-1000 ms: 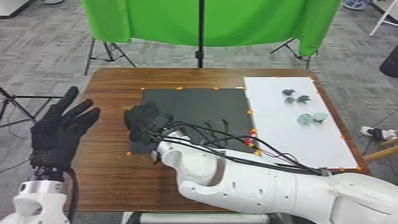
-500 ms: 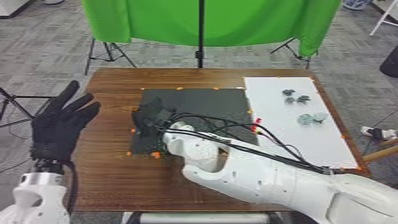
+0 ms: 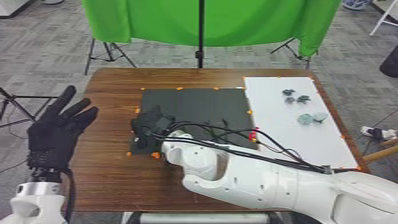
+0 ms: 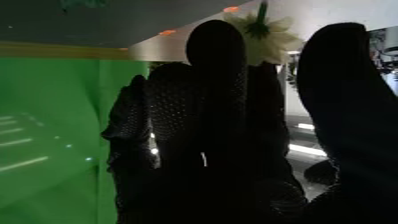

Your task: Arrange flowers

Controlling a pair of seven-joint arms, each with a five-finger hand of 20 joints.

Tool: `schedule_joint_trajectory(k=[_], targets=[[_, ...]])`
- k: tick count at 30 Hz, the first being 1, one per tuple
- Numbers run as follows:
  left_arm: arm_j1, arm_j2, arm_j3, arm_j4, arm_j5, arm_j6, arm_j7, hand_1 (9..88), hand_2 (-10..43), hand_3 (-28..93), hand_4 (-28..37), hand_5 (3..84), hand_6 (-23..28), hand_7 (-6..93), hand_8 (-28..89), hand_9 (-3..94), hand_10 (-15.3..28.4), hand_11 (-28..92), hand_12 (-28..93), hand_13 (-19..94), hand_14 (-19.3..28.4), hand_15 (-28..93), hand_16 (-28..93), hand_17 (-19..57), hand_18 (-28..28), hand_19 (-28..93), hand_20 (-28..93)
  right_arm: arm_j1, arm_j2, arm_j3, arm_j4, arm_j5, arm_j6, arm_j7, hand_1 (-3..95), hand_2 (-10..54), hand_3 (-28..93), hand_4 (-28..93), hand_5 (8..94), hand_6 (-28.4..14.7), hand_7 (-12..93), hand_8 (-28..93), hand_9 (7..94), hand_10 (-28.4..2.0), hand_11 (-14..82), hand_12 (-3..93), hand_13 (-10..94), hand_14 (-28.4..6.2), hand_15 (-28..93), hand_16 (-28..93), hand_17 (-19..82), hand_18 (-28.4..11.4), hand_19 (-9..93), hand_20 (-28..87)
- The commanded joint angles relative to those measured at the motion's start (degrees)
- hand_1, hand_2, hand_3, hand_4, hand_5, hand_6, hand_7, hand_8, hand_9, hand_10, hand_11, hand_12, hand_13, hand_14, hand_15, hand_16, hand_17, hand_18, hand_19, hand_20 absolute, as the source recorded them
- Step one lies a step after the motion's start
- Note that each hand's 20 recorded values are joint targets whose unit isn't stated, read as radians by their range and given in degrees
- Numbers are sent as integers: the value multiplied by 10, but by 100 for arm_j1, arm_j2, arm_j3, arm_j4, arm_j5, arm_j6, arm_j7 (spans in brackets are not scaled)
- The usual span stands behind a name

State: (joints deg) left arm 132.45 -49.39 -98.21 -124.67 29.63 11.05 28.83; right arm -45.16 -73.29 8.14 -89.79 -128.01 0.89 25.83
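Flower (image 4: 277, 42) is being seen near the right hand (image 4: 218, 125), thumb being held apart from straight fingers; crushing is probably being risked, should the stem (image 4: 262, 11) be missed.

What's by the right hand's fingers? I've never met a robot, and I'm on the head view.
Observer: A pale flower, between the fingertips and thumb of the right hand in the right wrist view. I can't tell if they touch.
Operator: Are its fingers curled?
Observer: No, the fingers look fairly straight.
Operator: Has the flower got a stem?
Observer: Yes, a green stem meets the petals.
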Motion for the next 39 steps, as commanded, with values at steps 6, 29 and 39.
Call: schedule_joint_trajectory(k=[6, 29, 39], targets=[[176, -328, -97, -50, 58, 41, -356, 202, 86, 764, -283, 341, 59, 107, -101, 337, 185, 197, 98, 235, 280, 467, -77, -91, 284, 557, 127, -243, 47, 470, -148, -210, -151, -138, 346, -95, 720, -283, 647, 40, 140, -130, 764, -104, 499, 209, 634, -95, 805, 201, 185, -226, 801, 499], [193, -587, -79, -9, 89, 20, -550, 197, 86, 762, -283, 340, 58, 108, -102, 337, 186, 199, 100, 235, 281, 467, -77, -91, 284, 554, 133, -521, 164, 808, -395, 10, -399, -463, 300, -95, 727, -283, 614, 21, 133, -126, 742, -109, 529, 209, 621, -104, 816, 199, 164, -228, 783, 528], [-93, -712, -82, 79, 279, -196, -945, 197, 86, 762, -283, 340, 58, 108, -102, 337, 186, 199, 99, 236, 280, 467, -77, -90, 284, 553, 136, -256, 238, 259, -141, 173, 445, -10, 353, 29, 765, -282, 681, 54, 137, -114, 786, -103, 470, 196, 636, -105, 804, 188, 173, -229, 779, 534]])
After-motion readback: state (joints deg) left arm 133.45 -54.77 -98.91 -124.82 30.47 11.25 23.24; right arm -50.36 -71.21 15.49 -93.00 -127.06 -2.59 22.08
